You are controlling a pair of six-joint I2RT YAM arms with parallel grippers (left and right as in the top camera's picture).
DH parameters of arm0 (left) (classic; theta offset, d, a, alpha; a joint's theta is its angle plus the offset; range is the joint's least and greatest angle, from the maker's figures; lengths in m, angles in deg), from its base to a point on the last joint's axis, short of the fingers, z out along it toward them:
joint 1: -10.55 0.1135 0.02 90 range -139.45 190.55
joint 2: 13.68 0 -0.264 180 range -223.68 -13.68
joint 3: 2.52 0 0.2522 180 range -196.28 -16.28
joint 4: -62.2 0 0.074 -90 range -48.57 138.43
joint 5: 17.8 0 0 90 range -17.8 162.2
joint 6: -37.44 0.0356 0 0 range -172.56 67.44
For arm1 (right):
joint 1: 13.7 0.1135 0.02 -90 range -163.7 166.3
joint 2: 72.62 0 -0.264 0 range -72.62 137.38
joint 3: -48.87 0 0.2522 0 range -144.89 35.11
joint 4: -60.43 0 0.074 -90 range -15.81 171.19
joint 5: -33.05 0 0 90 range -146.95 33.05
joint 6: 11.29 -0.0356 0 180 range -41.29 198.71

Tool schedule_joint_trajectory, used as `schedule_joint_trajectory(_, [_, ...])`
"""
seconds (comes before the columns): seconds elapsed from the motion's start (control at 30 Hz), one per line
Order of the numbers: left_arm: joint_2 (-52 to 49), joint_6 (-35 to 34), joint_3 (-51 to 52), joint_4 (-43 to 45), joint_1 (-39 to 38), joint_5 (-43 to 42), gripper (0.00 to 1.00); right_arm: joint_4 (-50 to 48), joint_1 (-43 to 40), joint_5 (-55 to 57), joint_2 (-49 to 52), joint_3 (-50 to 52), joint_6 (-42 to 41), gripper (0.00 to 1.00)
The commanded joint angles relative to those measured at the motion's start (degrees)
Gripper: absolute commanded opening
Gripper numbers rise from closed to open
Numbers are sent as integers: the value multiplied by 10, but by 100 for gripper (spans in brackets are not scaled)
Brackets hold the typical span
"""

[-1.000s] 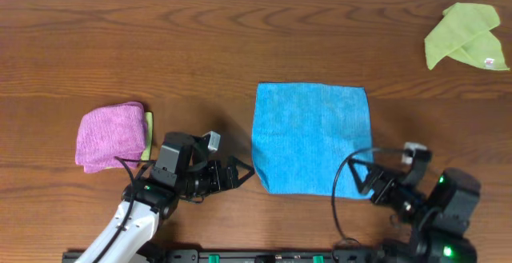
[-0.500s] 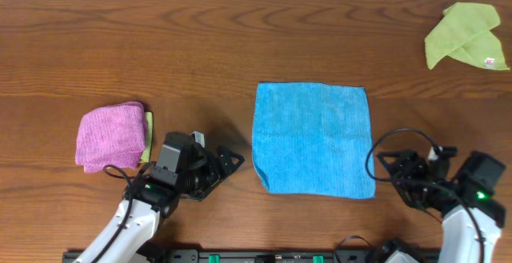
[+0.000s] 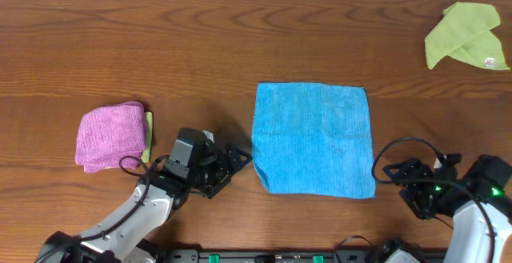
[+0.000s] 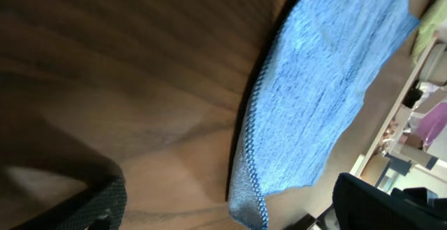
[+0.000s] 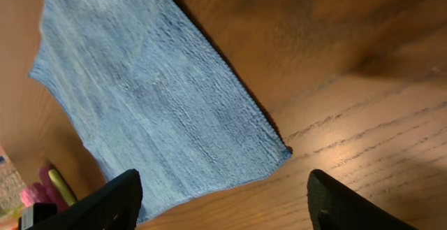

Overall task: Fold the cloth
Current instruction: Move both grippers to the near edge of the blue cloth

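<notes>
The table (image 3: 200, 47) is brown wood. At its left lies a folded pink cloth (image 3: 110, 135), with a yellow-green edge (image 3: 149, 135) showing along its right side.

Just right of the pink cloth, the left gripper (image 3: 238, 165) sits low over the table and points right toward the cloth (image 3: 314, 139). Its jaws are apart: in the left wrist view one finger (image 4: 103, 200) stands at the lower left and the other at the lower right, with nothing held between them. The near left corner of the cloth appears between them, just beside the gripper; contact cannot be confirmed.

The cloth is sky-blue and lies flat and unfolded on the table, right of centre, toward the near edge.

The right gripper (image 3: 398, 185) sits just right of the near right corner of the cloth and points left. Its jaws are also apart and hold nothing. In the right wrist view both fingers (image 5: 115, 200) frame that corner, which lies clear of them.

A crumpled green cloth (image 3: 466, 35) lies at the far right corner, well apart from the rest.
</notes>
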Motion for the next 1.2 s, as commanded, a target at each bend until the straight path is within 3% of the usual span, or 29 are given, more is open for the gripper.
schedule_joint_trajectory(0.0, [-4,-5,-19,3,-9,6,96,2,-4,5,22,-7,23,76])
schedule_joint_trajectory(0.53, [-10,-42,-19,56,-72,48,96,-5,-4,12,74,10,32,77])
schedule_joint_trajectory(0.87, [-81,-76,-21,145,-95,49,96,-23,-4,22,90,19,32,76])
schedule_joint_trajectory(1.17, [-85,-93,-28,155,-111,47,96,-64,-4,18,104,64,25,75])
